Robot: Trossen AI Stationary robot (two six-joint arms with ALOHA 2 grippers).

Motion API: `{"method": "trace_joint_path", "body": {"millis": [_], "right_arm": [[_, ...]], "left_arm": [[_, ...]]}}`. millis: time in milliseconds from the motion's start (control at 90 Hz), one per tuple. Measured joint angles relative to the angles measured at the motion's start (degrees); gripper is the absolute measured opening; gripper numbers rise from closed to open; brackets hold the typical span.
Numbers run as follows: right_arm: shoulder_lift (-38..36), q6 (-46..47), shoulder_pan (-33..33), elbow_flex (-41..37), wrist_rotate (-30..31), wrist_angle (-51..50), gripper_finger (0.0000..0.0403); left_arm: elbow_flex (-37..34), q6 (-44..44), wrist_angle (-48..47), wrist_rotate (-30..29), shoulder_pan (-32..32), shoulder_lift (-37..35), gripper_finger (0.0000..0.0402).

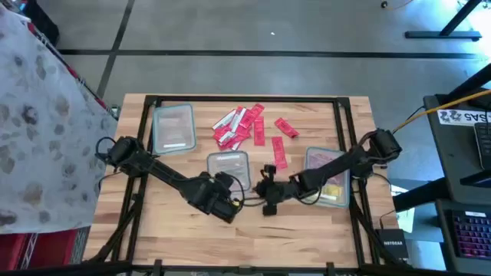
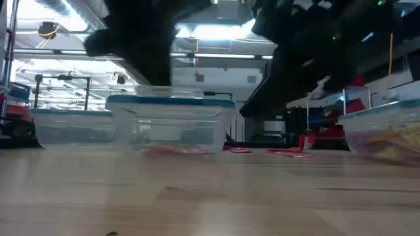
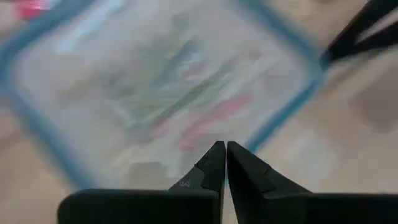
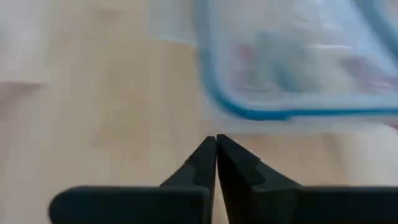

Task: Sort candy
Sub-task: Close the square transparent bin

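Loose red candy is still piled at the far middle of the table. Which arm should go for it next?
Probably the right. The right gripper sits nearer the red candy, with one piece just beyond it. The left gripper would have to cross the middle tub.

There are three clear tubs on the wooden table (image 1: pixel 176 230): a far-left tub (image 1: pixel 173 127), a middle tub (image 1: pixel 229 167) and a right tub (image 1: pixel 328 178). About ten red candy pieces (image 1: pixel 244 126) lie loose on the table. Two robot arms reach in, one left gripper (image 1: pixel 227 201) and one right gripper (image 1: pixel 268 188).
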Motion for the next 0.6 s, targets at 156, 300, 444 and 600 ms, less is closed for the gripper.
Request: {"method": "trace_joint_path", "body": {"millis": [156,300,444,600], "right_arm": [[0.0,-2.5,1.0,0.0,-10.8,0.1,0.0000],[0.0,-2.5,0.7,0.0,-9.3,2.0,0.0000],[0.0,-1.6,-0.2,0.0,-5.1,5.3,0.0000],[0.1,-0.7,-0.9,0.0,-4.4,5.2,0.0000]], "left_arm": [[0.1,7.0,11.0,0.9,-0.1,0.0,0.0000],[0.1,11.2,15.6,0.7,-0.1,-0.1,0.0000],[2.6,9.7,7.3,-0.4,-0.1,-0.1,0.0000],[3.7,3.6,-8.6,-2.6,0.4,-0.2,0.0000]]}}
